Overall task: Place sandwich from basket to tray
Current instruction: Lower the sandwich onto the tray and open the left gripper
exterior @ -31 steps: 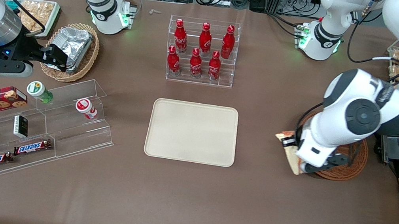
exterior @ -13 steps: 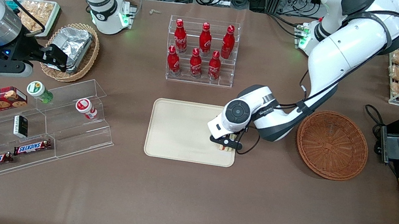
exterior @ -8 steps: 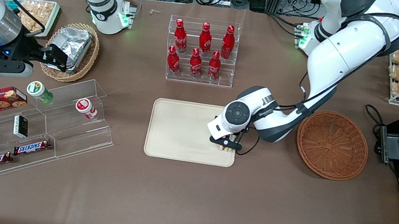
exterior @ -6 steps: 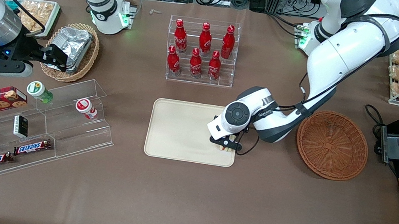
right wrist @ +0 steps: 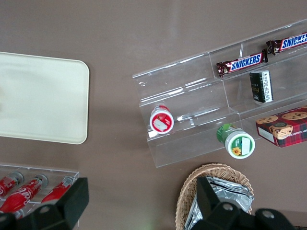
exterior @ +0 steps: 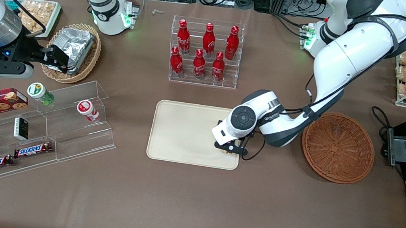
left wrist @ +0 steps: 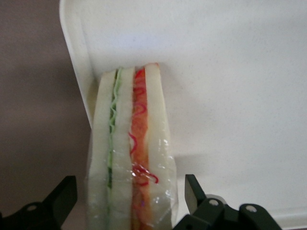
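- The pincer (exterior: 231, 148) is low over the tray (exterior: 183, 135), at the corner nearest the basket (exterior: 338, 147).
- Its fingers (left wrist: 62, 199) stand apart, clear of the sandwich (left wrist: 130, 158).
- The sandwich stands on edge against the tray's rim.

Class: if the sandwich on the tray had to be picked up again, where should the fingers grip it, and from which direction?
Across the two bread faces, from above: the sandwich stands on edge by the tray rim, between the open gripper fingers.
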{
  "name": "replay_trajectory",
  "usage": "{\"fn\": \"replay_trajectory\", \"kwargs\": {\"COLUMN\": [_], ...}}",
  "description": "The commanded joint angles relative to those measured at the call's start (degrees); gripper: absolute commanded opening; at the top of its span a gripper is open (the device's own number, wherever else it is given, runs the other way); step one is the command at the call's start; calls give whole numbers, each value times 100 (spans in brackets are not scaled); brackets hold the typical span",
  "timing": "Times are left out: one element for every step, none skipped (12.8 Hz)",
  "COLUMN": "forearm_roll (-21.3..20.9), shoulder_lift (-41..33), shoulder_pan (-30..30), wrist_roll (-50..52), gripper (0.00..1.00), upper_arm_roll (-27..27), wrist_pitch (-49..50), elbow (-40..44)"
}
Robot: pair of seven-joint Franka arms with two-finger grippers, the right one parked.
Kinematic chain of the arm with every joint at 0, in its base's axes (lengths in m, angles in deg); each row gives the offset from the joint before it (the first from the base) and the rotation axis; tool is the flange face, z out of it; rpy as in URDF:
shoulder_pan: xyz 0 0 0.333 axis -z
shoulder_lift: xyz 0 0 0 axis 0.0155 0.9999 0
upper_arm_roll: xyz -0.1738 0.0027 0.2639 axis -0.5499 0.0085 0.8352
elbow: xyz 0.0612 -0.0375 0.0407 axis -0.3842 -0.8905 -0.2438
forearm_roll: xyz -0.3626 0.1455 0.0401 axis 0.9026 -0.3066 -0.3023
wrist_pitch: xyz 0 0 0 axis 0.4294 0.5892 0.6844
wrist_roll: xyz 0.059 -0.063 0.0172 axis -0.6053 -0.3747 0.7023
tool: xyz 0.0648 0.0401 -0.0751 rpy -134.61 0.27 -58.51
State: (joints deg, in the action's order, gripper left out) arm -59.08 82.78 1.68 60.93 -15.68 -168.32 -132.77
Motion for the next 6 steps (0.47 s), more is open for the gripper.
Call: {"fn": "replay_trajectory", "kwargs": {"forearm_roll": [-73,-73,-73,-73,-65,-65], "shoulder_lift": [86,77,34,-10,-63,-133], "shoulder_pan": [50,59,51,42,16,-11], "wrist_roll": [146,155,181,295,409,532], "gripper": [100,100,100,100,100,100], "upper_arm_roll": [-62,-71,-106,-115,-133,-194], "wrist_pitch": [517,650,686,730,878,1106], "elbow": [420,456,500,578,745,938]}}
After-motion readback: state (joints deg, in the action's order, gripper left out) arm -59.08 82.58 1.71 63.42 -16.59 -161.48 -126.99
